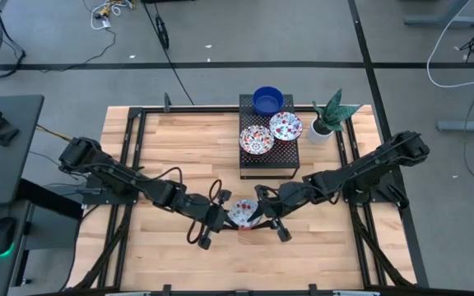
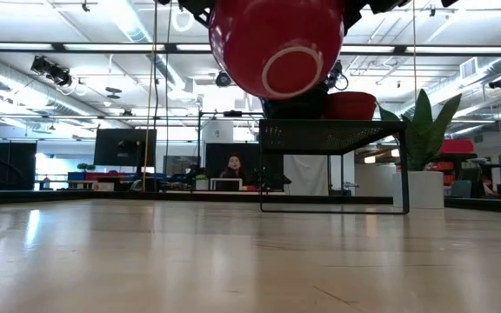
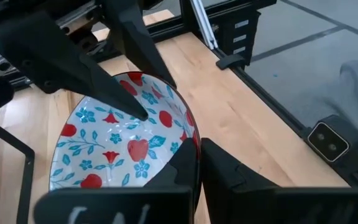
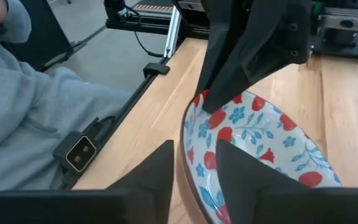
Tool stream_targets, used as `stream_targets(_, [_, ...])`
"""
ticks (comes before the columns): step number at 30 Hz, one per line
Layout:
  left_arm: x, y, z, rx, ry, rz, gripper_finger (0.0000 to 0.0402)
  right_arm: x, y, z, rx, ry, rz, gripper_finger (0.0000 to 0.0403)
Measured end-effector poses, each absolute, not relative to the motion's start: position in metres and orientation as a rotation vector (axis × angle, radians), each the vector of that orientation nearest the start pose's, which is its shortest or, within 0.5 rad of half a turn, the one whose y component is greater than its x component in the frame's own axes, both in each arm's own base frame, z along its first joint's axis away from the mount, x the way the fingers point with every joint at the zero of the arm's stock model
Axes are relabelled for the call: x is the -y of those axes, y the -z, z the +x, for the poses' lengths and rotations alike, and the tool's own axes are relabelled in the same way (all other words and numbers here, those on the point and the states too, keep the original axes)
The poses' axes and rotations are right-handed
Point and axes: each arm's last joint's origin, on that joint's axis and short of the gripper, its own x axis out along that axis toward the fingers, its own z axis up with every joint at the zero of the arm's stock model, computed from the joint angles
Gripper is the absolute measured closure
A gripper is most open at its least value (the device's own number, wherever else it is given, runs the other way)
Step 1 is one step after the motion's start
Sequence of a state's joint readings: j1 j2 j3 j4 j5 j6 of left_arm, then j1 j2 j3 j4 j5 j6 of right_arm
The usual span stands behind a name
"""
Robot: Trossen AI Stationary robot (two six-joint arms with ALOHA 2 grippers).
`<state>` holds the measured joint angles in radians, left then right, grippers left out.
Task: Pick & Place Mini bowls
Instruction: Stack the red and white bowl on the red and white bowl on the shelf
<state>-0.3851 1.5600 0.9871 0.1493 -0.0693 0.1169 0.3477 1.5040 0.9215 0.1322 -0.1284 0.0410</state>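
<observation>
Both grippers meet on one floral mini bowl [image 1: 242, 214], lifted off the wooden table [image 1: 179, 156] at its front middle. The left gripper [image 3: 197, 155] is pinched tight on the rim. The right gripper [image 4: 194, 163] straddles the rim beside it, looks slightly spread. Bowl's mouth faces roughly upward, red underside down. Behind: black mesh stand [image 1: 270, 156] with three bowls [image 1: 267, 100], and a plant pot [image 1: 322, 127].

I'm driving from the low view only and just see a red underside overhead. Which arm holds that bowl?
Observer: The left end effector is shut on the rim of the floral bowl, near the table's front middle.
Operator: Where's the right one?
Observer: The right end effector is at the same bowl's rim, beside the left one.
Operator: What's on the rack?
Observer: The black rack carries one blue bowl and two more patterned bowls.
</observation>
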Motion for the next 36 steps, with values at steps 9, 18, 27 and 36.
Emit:
stream_targets(9, [0.126, -0.245, 0.32, -0.394, 0.311, 0.225, 0.0373, -0.118, -0.238, 0.304, -0.469, -0.482, -0.066, 0.0386])
stream_targets(18, [0.124, -0.245, 0.319, -0.405, 0.267, 0.228, 0.0288, -0.14, -0.22, 0.283, -0.666, -0.437, -0.155, 0.0397])
stream_targets(27, [0.115, -0.225, 0.312, -0.537, 0.174, 0.229, 0.0231, -0.176, -0.238, 0.237, -0.85, -0.353, -0.205, 0.0397])
stream_targets(36, [0.087, -0.174, 0.292, -0.428, 0.076, 0.073, 0.0242, -0.152, -0.316, 0.214, -0.677, -0.011, -0.544, 0.0396])
